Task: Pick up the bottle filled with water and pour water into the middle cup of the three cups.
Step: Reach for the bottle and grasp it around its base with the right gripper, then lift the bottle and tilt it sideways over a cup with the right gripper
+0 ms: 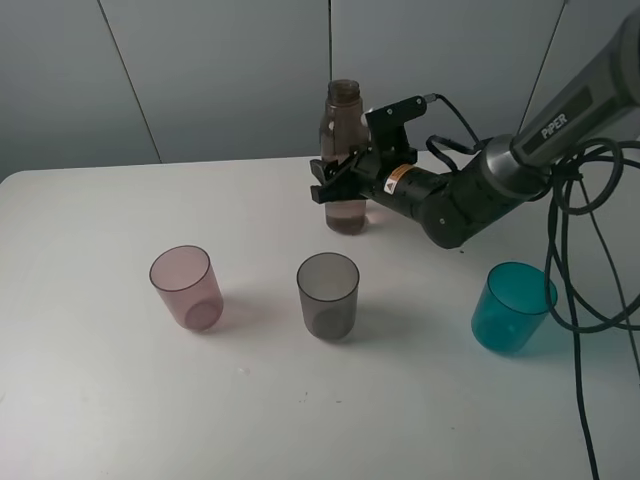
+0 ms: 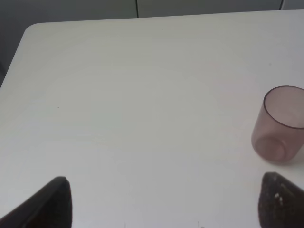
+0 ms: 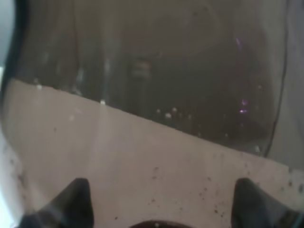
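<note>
The bottle (image 1: 345,150), smoky-brown and capless with water in its lower part, stands upright at the back middle of the table. My right gripper (image 1: 332,183) reaches in from the right and is shut on its lower body. In the right wrist view the bottle (image 3: 152,95) fills the frame between the fingertips (image 3: 71,199). The three cups stand in a row nearer the front: pink (image 1: 186,287) on the left, the smoky-grey middle cup (image 1: 328,295), and teal (image 1: 511,307) on the right. My left gripper (image 2: 166,209) is open and empty over the bare table, with the pink cup (image 2: 279,124) to one side.
The white table (image 1: 90,400) ends at a grey wall behind the bottle. Black cables (image 1: 585,270) hang from the right arm beside the teal cup. The table's far corner shows in the left wrist view (image 2: 33,28).
</note>
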Available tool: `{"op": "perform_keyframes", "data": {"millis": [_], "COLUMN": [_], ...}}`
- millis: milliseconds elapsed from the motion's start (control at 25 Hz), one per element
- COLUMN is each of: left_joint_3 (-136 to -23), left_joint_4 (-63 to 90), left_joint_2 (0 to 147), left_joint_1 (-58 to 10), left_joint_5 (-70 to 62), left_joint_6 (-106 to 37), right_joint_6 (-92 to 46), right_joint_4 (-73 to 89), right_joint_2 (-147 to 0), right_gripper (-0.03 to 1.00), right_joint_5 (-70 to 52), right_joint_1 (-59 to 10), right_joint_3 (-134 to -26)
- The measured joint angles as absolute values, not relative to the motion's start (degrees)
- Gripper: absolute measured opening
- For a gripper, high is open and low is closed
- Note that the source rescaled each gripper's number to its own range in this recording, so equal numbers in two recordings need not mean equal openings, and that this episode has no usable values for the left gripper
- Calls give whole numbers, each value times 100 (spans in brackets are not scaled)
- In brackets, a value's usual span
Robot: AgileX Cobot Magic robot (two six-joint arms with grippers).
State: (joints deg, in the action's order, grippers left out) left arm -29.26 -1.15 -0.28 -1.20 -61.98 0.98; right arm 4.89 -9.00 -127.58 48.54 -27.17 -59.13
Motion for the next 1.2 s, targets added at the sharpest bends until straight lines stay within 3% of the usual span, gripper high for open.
{"op": "perform_keyframes", "data": {"millis": [360, 760, 1200], "left_joint_3": [-2926, -2926, -2926], "left_joint_4": [-115, -115, -115], "left_joint_2": [-28, -28, -28], "left_joint_1": [-120, -120, -120], "left_joint_5": [-6198, -6198, -6198], "left_joint_6": [98, 109, 109], "right_joint_6": [-213, -747, -3341], "right_joint_4": [-1725, -1889, -2024], "right_joint_2": [-12053, -11264, -11217], "right_gripper": [0, 0, 0], "right_joint_5": [4879, 5153, 6189], "right_joint_1": [-2630, -2080, -2004], "right_joint_3": [-5801, -4656, -3945]}}
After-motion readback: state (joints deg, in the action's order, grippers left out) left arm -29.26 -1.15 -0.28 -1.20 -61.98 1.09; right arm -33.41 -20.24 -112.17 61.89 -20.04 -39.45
